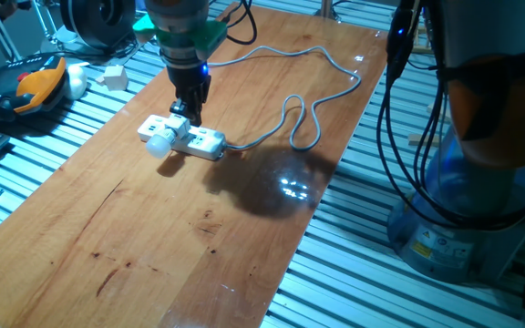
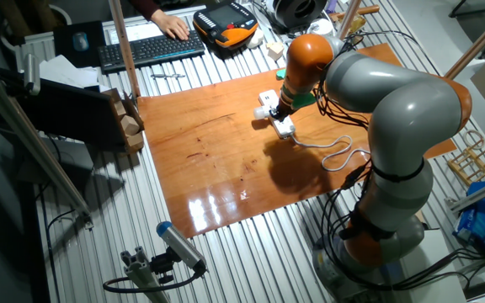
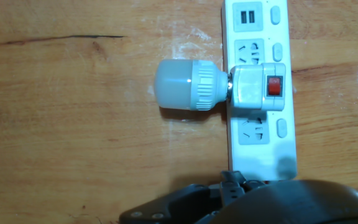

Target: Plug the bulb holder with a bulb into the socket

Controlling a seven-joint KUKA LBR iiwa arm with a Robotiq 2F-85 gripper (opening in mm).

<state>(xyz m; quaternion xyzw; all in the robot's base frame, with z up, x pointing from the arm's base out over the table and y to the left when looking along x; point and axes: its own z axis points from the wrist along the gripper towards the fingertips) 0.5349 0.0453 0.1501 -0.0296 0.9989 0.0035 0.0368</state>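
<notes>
The bulb holder [image 3: 257, 87] sits across the socket [image 3: 260, 146], a long white power strip, over one of its middle outlets. Its red switch [image 3: 273, 86] faces up and its frosted bulb [image 3: 182, 84] sticks out sideways over the wood. In one fixed view the holder [image 1: 180, 126] and bulb [image 1: 159, 144] lie on the strip [image 1: 206, 141]. My gripper [image 1: 192, 111] hangs just above and behind them, closed, with nothing between its fingers. In the hand view only its dark body shows along the bottom edge. The other fixed view shows the gripper [image 2: 281, 111] over the strip [image 2: 285, 127].
The strip's grey cord [image 1: 317, 91] loops across the wooden board toward the far right edge. Off the board on the slatted metal table lie a small white cube [image 1: 114, 76], an orange and black pendant [image 1: 39, 87] and a keyboard [image 2: 150, 50] with a person's hand [image 2: 171, 27] on it.
</notes>
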